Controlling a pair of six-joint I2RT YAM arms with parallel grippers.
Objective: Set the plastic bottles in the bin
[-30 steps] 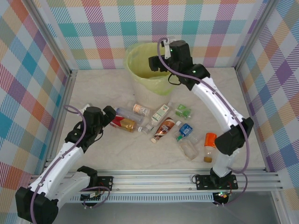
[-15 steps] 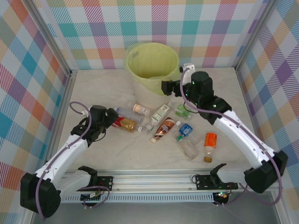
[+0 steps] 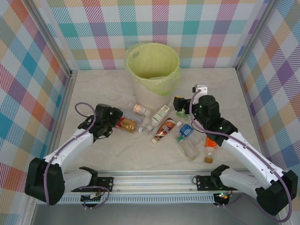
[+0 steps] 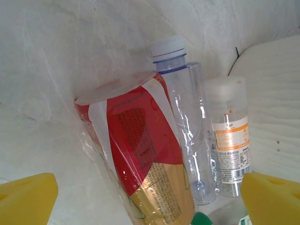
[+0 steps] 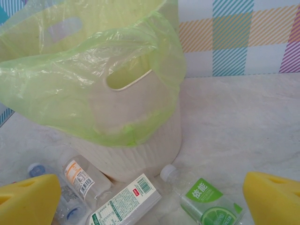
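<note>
**A:** Which step is judged to be in hand?

**B:** A fresh pick-up, on both sides. The left gripper (image 3: pixel 110 123) is spread fully wide and nothing is held. In its wrist view the yellow pads (image 4: pixel 26 199) are seen either side of the red-labelled bottle (image 4: pixel 140 154). That bottle lies on the table (image 3: pixel 93 89) against a clear bottle with a blue neck ring (image 4: pixel 187 117).

**A:** And the other side?

**B:** The right gripper (image 5: pixel 150 201) is likewise wide open and empty. It is held well above the table near the bin, with a green-labelled bottle (image 5: pixel 206 199) and a white carton-shaped bottle (image 5: pixel 124 201) below it.

**A:** Where are the task's things found?

**B:** The bin (image 3: pixel 154 89) stands at the far middle of the table, lined with a pale green bag (image 5: pixel 70 79) (its contents cannot be made out). The plastic bottles (image 3: pixel 165 130) are strewn in a loose cluster on the table in front of it, between the two arms.

**A:** What is called for next?

**B:** On the left, the jaws are to be lowered around the red-labelled bottle and closed, without the clear neighbour being caught as well. On the right, one bottle is to be singled out, most likely the green-labelled one. Each bottle is then to be lifted clear and carried over the bin's rim before it is let go
</note>
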